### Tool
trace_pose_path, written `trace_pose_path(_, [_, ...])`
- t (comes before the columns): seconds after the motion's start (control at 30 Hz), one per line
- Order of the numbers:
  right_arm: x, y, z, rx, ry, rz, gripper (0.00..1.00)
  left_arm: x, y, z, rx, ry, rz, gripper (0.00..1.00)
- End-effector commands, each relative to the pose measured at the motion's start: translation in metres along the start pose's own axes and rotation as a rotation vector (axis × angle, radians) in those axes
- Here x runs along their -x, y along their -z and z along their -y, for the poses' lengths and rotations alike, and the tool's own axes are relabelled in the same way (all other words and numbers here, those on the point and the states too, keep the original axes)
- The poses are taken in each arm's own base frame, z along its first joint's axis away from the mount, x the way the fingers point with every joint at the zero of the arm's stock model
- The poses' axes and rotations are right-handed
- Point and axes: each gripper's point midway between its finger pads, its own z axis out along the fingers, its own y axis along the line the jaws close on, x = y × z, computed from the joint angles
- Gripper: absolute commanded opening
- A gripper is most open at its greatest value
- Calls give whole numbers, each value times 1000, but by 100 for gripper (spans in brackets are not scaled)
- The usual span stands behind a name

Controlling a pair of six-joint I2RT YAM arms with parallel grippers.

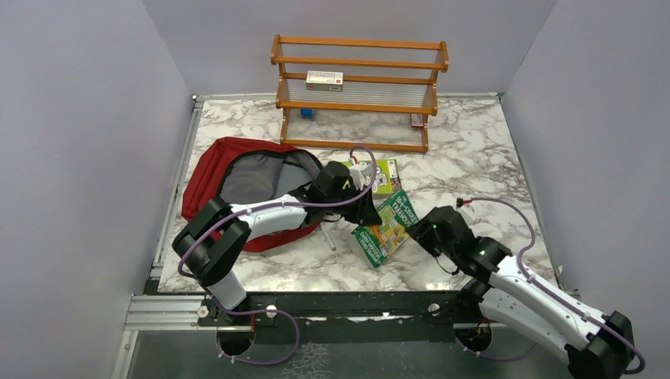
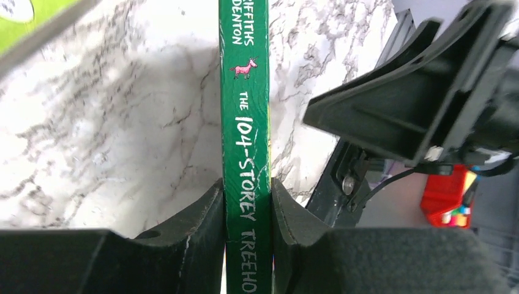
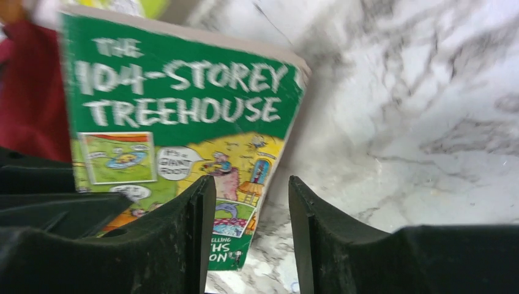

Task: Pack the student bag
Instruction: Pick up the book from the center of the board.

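The dark red student bag (image 1: 207,178) lies open at the left of the table and shows its grey lining (image 1: 257,175). It also shows as a red blur in the right wrist view (image 3: 30,104). My left gripper (image 1: 365,207) is shut on the spine of a green "104-Storey Treehouse" book (image 1: 387,227), with its fingers either side of the spine (image 2: 246,122). The book stands tilted to the right of the bag. My right gripper (image 1: 423,230) is open just right of the book, its jaws near the cover's lower corner (image 3: 177,110) and holding nothing.
A second green and yellow book (image 1: 385,174) lies flat behind the held one. A wooden shelf (image 1: 359,95) stands at the back with a white box (image 1: 325,80) on it. A thin white stick (image 1: 328,237) lies near the bag's front edge.
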Motion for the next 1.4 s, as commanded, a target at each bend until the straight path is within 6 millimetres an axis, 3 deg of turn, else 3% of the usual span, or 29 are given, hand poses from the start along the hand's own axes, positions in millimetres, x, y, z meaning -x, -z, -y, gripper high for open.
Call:
trace_pose_path(0.0, [54,34,-10,-32,131,200,53,51,24,40,-32,-251,113,0])
trace_pose_path(0.2, [93,65,-68,139,401,334,59,80,51,51,47,-466,157,0])
trace_pose_path(0.37, [99,90,-128,394,711,406,61,112,96,59,142,-660,269,0])
trace_pose_path(0.5, [103,114,-165,570,879,506,71,128,140,64,206,-800,375,0])
trace_pose_path(0.63, [107,124,-196,668,1043,605,72,131,174,64,228,-893,399,0])
trace_pose_path(0.8, [96,141,-239,861,1210,683,73,125,195,60,182,-944,362,0])
trace_pose_path(0.9, [83,135,-254,885,1350,562,75,121,201,61,156,-966,345,0])
trace_pose_path(1.03, [73,138,-264,996,1487,548,77,115,207,74,84,-1013,346,0])
trace_pose_path(1.27, [61,157,-259,1345,1587,314,77,99,208,91,-36,-1057,300,0])
trace_pose_path(1.37, [65,159,-261,1415,1580,256,77,94,208,96,-72,-1066,290,0])
